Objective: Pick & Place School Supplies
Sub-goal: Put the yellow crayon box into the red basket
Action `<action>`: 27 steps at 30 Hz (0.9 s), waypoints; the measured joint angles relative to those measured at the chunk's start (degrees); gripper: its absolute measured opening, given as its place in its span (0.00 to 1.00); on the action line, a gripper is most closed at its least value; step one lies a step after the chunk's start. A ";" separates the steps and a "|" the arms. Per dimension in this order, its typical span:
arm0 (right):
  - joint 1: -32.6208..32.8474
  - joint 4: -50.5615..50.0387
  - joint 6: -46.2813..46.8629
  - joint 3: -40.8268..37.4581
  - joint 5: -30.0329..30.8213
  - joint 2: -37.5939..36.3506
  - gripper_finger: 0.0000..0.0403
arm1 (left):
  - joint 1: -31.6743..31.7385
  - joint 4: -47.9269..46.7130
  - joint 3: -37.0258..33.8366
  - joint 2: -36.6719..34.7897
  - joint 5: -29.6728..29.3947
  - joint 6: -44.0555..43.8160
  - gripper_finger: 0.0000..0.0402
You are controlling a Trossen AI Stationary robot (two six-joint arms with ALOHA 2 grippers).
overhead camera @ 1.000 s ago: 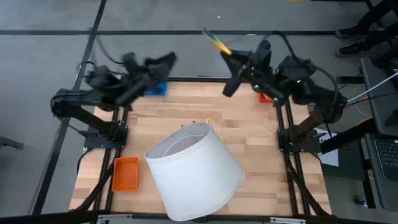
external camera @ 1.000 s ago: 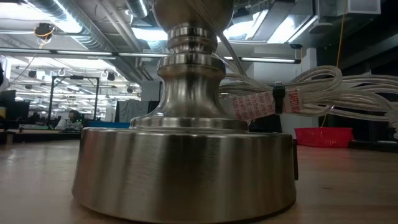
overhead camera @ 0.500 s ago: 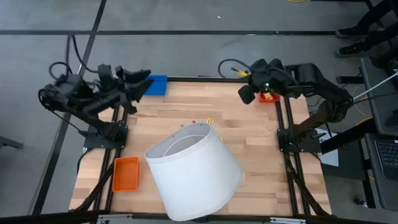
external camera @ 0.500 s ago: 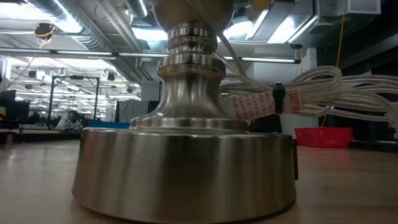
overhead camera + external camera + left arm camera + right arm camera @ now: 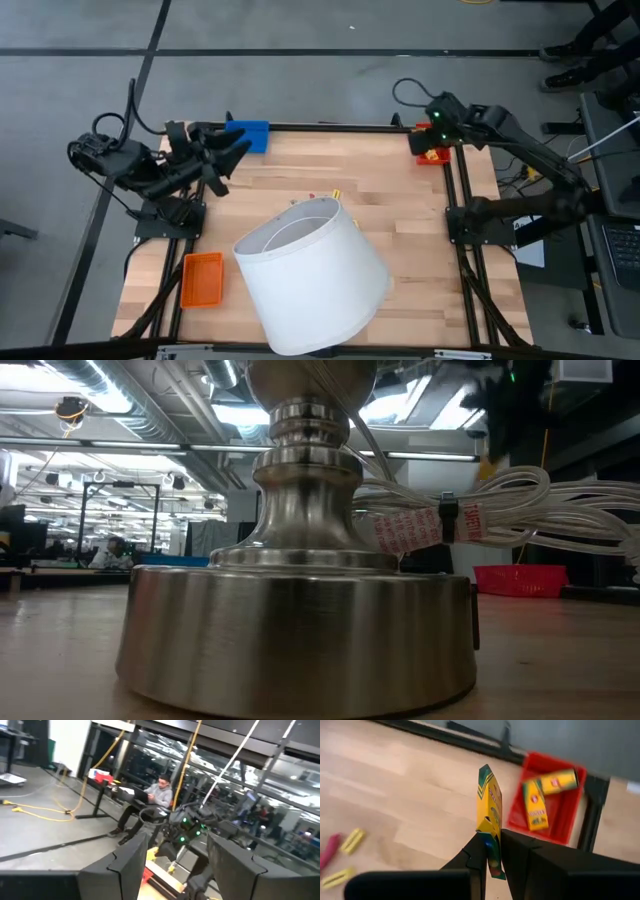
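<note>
My right gripper (image 5: 492, 840) is shut on a yellow crayon box (image 5: 489, 800) with a green end. It hangs over the table's far right corner, just beside the red tray (image 5: 565, 815). Two more crayon boxes (image 5: 536, 805) lie flat in that tray. Small yellow pieces (image 5: 352, 840) and a pink one (image 5: 330, 851) lie on the wood near the lampshade's far side (image 5: 335, 193). My left gripper (image 5: 235, 150) stands open and holds nothing. It is raised at the far left by the blue tray (image 5: 250, 135). My right gripper pinches the crayon box between its two fingers by the box's end nearest the wrist (image 5: 490, 827). The fingers slant downward and lie along the box, which sticks out past the fingertips, edge-on. The box is lifted clear of the table and the tray.
A large white lampshade (image 5: 312, 275) covers the table's middle and near part. Its metal base (image 5: 300, 630) and bundled white cord (image 5: 500, 510) fill the low view. An orange tray (image 5: 202, 278) lies at the near left. People sit in the room beyond the table.
My right gripper, still shut on the crayon box, has swung from high beyond the far edge toward the right. It has come down to the red tray and tipped from about level to slanting down. My left gripper has drawn back toward the table's left edge and sunk slightly.
</note>
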 joint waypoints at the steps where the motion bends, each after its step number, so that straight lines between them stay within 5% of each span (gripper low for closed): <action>1: -1.56 0.88 0.18 -2.28 -0.89 -0.31 0.10 | -0.08 0.00 0.00 0.00 -0.18 0.00 0.50; 10: -8.85 9.31 1.03 -16.22 2.15 -0.46 0.10 | -0.19 0.61 0.00 0.30 -1.69 -0.88 0.50; 27: -18.80 15.74 4.31 -23.50 5.64 -0.45 0.10 | -0.31 3.02 0.02 3.56 -2.09 -2.49 0.49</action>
